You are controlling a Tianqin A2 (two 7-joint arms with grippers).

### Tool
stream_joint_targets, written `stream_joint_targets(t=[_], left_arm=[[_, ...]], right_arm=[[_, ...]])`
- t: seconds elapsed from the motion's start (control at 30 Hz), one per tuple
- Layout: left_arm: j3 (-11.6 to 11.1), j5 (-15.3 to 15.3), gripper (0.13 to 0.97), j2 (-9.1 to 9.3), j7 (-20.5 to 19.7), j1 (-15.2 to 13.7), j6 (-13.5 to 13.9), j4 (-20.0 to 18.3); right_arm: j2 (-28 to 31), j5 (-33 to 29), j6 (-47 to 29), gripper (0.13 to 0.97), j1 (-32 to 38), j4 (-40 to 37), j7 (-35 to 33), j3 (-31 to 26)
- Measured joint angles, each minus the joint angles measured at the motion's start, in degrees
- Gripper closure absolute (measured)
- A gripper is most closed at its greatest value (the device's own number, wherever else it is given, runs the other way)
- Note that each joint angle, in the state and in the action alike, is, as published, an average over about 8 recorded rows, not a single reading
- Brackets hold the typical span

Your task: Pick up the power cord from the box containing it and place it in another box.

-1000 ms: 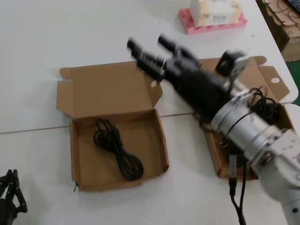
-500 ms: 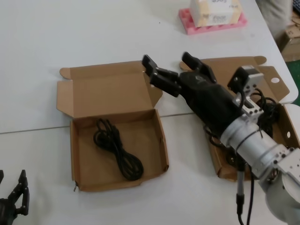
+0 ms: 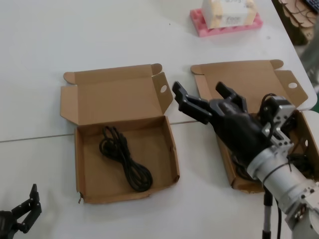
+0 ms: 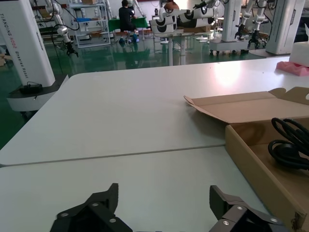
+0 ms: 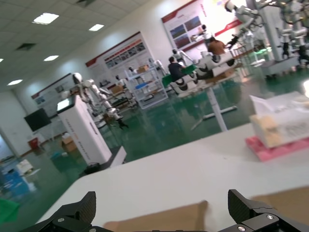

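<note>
The power cord [image 3: 124, 158], a slim black hank, lies inside the left brown box [image 3: 79, 164], whose front wall is wavy and has a small tear at its near left corner. The cord also shows in the left wrist view [image 4: 289, 145], in that box [image 4: 251, 154]. The right brown box [image 3: 244, 79] has its lid open and is partly hidden by my right arm. My right gripper [image 3: 202, 94] is open and empty, in the air above that box's left side. My left gripper [image 3: 25, 214] is open and empty, low at the near left, apart from the boxes.
A pink tray with a white box [image 3: 227, 17] stands at the far right. More black cable [image 3: 271, 102] shows in the right box beside my arm. The table's right edge [image 3: 304, 64] is close to that box.
My right arm has drawn back to the right and nearer, from over the left box's lid corner to above the right box. The cord has not moved. My left gripper has shifted slightly.
</note>
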Motion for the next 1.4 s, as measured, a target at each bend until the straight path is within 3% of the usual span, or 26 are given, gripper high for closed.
stream_joint_targets(t=[0.17,0.43,0.73,1.03,1.4], left_arm=[[0.0,0.0,0.475,0.0,0.0,0.0,0.0,0.0],[0.0,0.0,0.296,0.0,0.0,0.0,0.0,0.0],[0.0,0.0,0.181,0.0,0.0,0.0,0.0,0.0],[0.0,0.0,0.133,0.0,0.0,0.0,0.0,0.0],[0.0,0.0,0.132,0.0,0.0,0.0,0.0,0.0]], right_arm=[[0.6,0.7,1.8,0.135,-2.3,0.6,0.0,0.2],[1.7,1.9,4.6,0.129,-6.0,1.6,0.0,0.5],[2.8,3.2,7.8,0.129,-10.2,2.7,0.0,0.8],[4.0,4.6,11.0,0.129,-14.4,3.8,0.0,1.1],[5.4,6.2,14.9,0.129,-19.5,5.2,0.0,1.5]])
